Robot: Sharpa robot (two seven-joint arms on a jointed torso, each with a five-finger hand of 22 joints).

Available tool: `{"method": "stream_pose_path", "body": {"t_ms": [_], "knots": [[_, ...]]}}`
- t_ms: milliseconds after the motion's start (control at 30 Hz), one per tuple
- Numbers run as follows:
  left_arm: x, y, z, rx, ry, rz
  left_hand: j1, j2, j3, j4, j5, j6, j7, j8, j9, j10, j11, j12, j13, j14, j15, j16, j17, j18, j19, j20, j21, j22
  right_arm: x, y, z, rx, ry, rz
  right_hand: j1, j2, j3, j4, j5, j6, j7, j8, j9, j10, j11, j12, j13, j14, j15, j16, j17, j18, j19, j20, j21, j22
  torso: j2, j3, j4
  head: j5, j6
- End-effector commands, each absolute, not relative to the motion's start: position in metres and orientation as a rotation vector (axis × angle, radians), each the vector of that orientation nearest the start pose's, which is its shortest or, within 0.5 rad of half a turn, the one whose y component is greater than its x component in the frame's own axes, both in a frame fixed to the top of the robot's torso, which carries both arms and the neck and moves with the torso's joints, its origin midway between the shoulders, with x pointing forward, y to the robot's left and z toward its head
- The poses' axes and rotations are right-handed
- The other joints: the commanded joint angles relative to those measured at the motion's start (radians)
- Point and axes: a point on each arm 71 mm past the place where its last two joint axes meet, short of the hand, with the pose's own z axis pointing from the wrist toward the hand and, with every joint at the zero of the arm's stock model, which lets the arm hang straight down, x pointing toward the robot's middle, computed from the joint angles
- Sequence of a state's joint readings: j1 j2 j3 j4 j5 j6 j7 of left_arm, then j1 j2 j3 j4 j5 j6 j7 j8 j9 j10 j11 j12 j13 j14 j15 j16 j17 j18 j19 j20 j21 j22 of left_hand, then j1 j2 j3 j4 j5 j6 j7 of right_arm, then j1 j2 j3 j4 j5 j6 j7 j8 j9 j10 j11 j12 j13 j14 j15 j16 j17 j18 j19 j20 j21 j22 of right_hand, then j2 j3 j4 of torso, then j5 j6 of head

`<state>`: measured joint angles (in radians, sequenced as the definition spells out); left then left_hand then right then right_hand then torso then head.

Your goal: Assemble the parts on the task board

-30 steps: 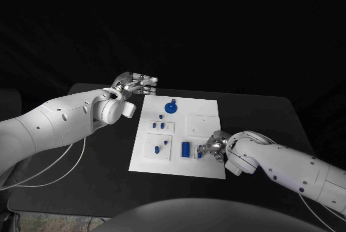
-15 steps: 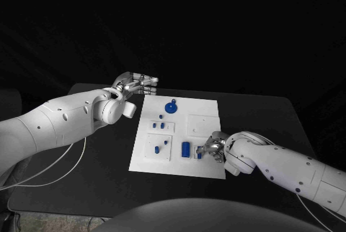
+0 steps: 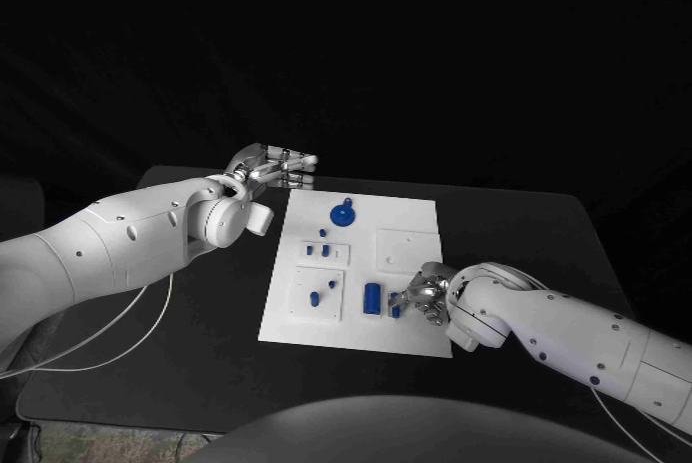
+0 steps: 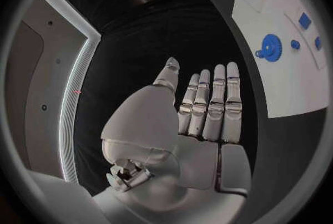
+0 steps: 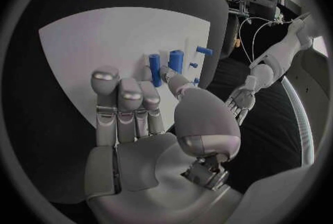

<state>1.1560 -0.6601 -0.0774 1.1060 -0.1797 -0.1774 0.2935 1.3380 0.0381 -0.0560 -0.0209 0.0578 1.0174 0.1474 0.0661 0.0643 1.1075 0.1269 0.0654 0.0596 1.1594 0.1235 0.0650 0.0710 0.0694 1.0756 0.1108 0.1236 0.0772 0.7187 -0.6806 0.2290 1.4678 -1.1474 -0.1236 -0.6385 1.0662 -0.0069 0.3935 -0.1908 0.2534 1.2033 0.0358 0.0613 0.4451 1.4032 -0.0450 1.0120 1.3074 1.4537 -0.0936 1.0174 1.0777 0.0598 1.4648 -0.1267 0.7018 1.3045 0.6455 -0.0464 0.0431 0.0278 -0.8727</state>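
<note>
Judging from how the parts lay, we took the assembly to be partway through — several blue pieces already stood in the task board (image 3: 407,238), and at least one more was being worked near its near right corner. The board was a white plate in the middle of the black table (image 3: 534,223), with pale raised squares on it. A round blue gear-like part (image 3: 343,214) sat close to the far edge; two small blue pegs (image 3: 317,250) stood in a square toward the left edge, and another small piece (image 3: 313,298) stood nearer the near left corner. A taller blue block (image 3: 372,297) stood upright near the near edge, just beside the right hand (image 3: 426,296). That hand hovered low over the board's near right part, fingers curled toward a small blue piece by the block; we could not tell whether it pinched the piece or merely touched it. The left hand (image 3: 268,168) hung off the board beyond its far left corner — fingers straight, side by side, holding nothing. We judged that seating this piece, and perhaps others, was left to do.
</note>
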Motion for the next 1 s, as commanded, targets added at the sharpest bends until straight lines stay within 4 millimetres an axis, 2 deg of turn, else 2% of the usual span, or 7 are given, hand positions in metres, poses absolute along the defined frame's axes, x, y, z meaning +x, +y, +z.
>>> {"method": "stream_pose_path", "body": {"t_ms": [33,133,200,367,633,900,1000], "knots": [[0.5406,0.2328,-0.2427,-1.022,1.607,-1.320,-0.008,-0.004,0.001,0.006,-0.007,-0.005,-0.002,-0.002,0.001,-0.005,0.000,-0.006,0.000,-0.008,0.000,-0.003,-0.001,0.014,-0.002,0.002,-0.005,-0.001,0.4073,-0.1638,-0.3514,0.599,2.373,0.488,0.004,0.013,0.039,-0.073,-0.038,-0.004,-0.010,0.003,0.005,0.003,-0.009,0.001,0.029,0.003,-0.005,-0.002,-0.001,-0.005,0.054,0.006,-0.007,-0.002,0.000,-0.0001,0.0002,0.002,0.000],[0.5406,0.2328,-0.2427,-1.022,1.608,-1.319,-0.008,-0.004,0.001,0.007,-0.007,-0.006,-0.001,-0.002,0.001,-0.006,0.000,-0.006,0.000,-0.009,0.001,-0.003,-0.001,0.014,-0.003,0.002,-0.006,-0.002,0.4076,-0.1645,-0.3518,0.601,2.372,0.488,-0.013,0.013,-0.019,-0.044,-0.162,-0.001,-0.016,0.001,-0.012,0.004,-0.011,0.004,0.030,0.002,-0.006,-0.003,-0.001,-0.005,0.054,0.005,-0.008,-0.004,0.000,-0.0003,-0.0002,0.002,0.000],[0.5406,0.2327,-0.2427,-1.022,1.609,-1.319,-0.008,-0.004,0.001,0.007,-0.007,-0.007,-0.001,-0.003,0.001,-0.007,0.000,-0.006,0.000,-0.009,0.001,-0.002,-0.001,0.014,-0.003,0.002,-0.006,-0.002,0.4078,-0.1647,-0.3518,0.603,2.370,0.487,-0.018,0.008,-0.046,-0.027,-0.198,0.002,-0.017,0.001,-0.024,0.003,-0.009,0.004,0.029,0.003,-0.006,-0.002,0.000,-0.005,0.054,0.004,-0.009,-0.005,0.000,-0.0002,-0.0005,0.002,0.000],[0.5405,0.2322,-0.2428,-1.020,1.613,-1.322,-0.007,-0.005,0.001,0.007,-0.007,-0.008,-0.002,-0.003,0.001,-0.008,0.000,-0.006,0.000,-0.011,0.001,-0.003,-0.001,0.014,-0.005,0.003,-0.007,-0.002,0.4078,-0.1643,-0.3514,0.607,2.365,0.489,-0.038,0.001,-0.124,0.024,-0.206,0.007,-0.015,0.002,-0.053,0.004,-0.008,0.001,0.029,0.002,-0.008,-0.002,0.003,-0.007,0.055,0.001,-0.010,-0.007,0.000,0.0004,-0.0005,0.003,0.000],[0.5404,0.2320,-0.2430,-1.019,1.616,-1.322,-0.008,-0.006,0.001,0.008,-0.007,-0.009,-0.001,-0.002,0.001,-0.009,0.001,-0.006,0.000,-0.013,0.002,-0.002,-0.001,0.014,-0.006,0.003,-0.009,-0.002,0.4080,-0.1637,-0.3511,0.614,2.359,0.496,-0.058,0.045,-0.291,0.096,-0.205,0.008,-0.008,0.003,-0.072,0.004,-0.005,-0.003,0.029,0.002,-0.007,-0.005,0.007,-0.007,0.055,0.001,-0.010,-0.008,0.000,0.0006,-0.0009,0.002,0.000],[0.5404,0.2321,-0.2430,-1.019,1.617,-1.320,-0.008,-0.007,0.001,0.008,-0.007,-0.010,0.000,-0.003,0.001,-0.010,0.001,-0.006,0.000,-0.014,0.002,-0.003,-0.001,0.014,-0.007,0.004,-0.009,-0.002,0.4073,-0.1635,-0.3503,0.606,2.363,0.513,-0.024,0.086,-0.417,0.119,-0.205,0.010,-0.007,0.004,-0.089,0.004,-0.005,-0.008,0.031,0.004,-0.006,-0.009,0.013,-0.006,0.054,0.002,-0.010,-0.010,0.000,0.0008,-0.0005,0.002,0.000],[0.5404,0.2326,-0.2430,-1.019,1.617,-1.319,-0.008,-0.007,0.001,0.008,-0.007,-0.010,0.000,-0.003,0.001,-0.010,0.001,-0.006,0.000,-0.014,0.002,-0.003,-0.001,0.014,-0.007,0.004,-0.009,-0.002,0.4065,-0.1645,-0.3497,0.596,2.368,0.521,-0.011,0.088,-0.415,0.110,-0.205,0.012,-0.008,0.003,-0.089,0.006,-0.006,-0.009,0.032,0.004,-0.007,-0.011,0.013,-0.006,0.054,0.001,-0.011,-0.011,0.001,0.0008,-0.0003,0.004,0.000]]}}
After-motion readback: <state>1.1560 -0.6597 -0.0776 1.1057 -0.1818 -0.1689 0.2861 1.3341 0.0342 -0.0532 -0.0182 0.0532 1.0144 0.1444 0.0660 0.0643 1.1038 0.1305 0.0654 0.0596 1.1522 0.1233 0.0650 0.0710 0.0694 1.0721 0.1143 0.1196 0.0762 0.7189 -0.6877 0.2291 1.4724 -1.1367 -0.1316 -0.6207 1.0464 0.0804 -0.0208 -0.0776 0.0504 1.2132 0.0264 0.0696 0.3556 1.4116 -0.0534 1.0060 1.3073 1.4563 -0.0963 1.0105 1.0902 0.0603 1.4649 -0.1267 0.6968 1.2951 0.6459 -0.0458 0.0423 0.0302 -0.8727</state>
